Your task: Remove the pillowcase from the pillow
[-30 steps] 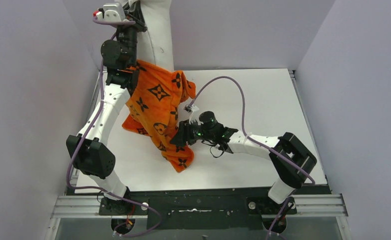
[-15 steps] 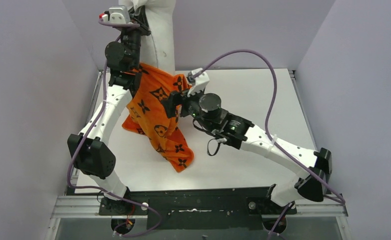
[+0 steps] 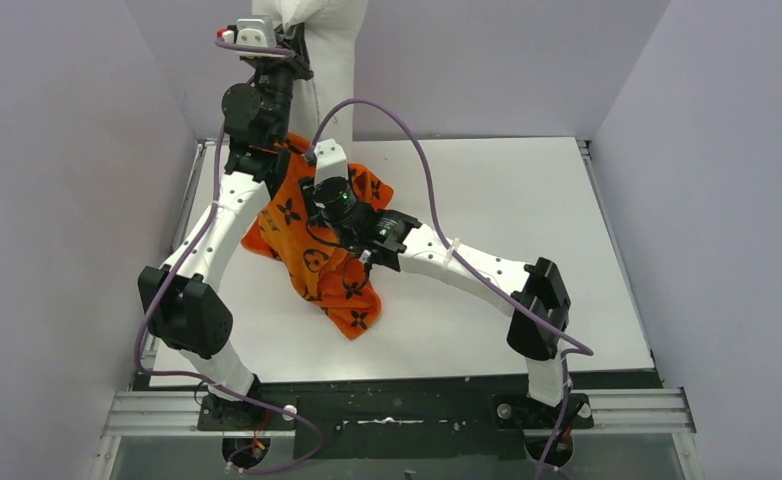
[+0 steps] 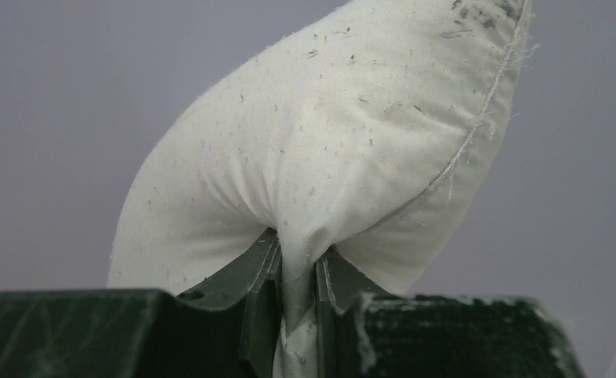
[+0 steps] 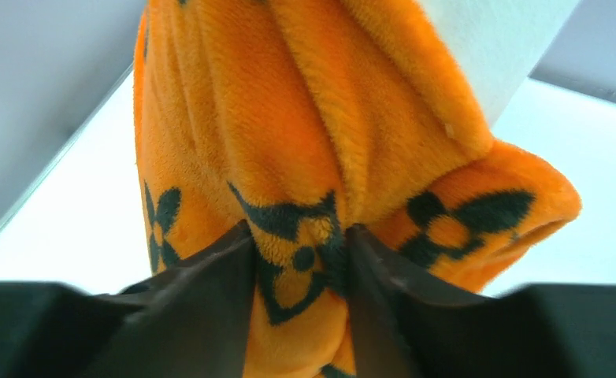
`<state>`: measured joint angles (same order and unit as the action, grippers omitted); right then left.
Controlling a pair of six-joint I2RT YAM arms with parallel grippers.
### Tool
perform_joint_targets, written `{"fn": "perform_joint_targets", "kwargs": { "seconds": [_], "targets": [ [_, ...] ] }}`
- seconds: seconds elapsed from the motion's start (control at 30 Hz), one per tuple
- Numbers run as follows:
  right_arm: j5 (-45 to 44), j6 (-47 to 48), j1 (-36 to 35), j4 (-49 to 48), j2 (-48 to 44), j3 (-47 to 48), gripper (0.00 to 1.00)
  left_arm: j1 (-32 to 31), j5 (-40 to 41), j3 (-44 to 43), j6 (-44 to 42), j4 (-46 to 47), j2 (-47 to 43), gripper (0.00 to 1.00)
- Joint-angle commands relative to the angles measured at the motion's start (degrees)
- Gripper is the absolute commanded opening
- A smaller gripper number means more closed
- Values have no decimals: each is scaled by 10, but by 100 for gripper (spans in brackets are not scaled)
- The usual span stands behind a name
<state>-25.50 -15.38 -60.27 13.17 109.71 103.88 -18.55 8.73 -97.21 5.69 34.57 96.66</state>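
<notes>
One pillow (image 3: 335, 70), one pillowcase (image 3: 342, 295), one table (image 3: 527, 190).
Two arms, the left arm (image 3: 217, 215) and the right arm (image 3: 477, 270). Each has one gripper, so two: left gripper (image 4: 297, 287) and right gripper (image 5: 301, 260). Two purple cables (image 3: 407, 140), one per arm.

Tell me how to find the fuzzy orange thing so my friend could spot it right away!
Look at the white table, then go to its far left side, where a tall white pillow is held upright. The pillowcase is bunched around the pillow's lower part. It is the only bright orange thing there, plush and printed with black flower shapes.
</notes>
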Motion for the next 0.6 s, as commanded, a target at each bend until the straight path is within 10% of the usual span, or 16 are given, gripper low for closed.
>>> {"fn": "perform_joint_targets", "kwargs": {
  "seconds": [0.0, 0.2, 0.57],
  "targets": [
    [-3, -27, -1, 35, 0, -11, 28, 0, -7, -50, -6, 149, -40, 0],
    [28, -94, -11, -3, -36, -157, 0, 3, 0, -90, -29, 137, -24, 0],
    [56, -187, -76, 17, -8, -320, 0, 31, 20, -235, -44, 70, 31, 0]
  ]
}}
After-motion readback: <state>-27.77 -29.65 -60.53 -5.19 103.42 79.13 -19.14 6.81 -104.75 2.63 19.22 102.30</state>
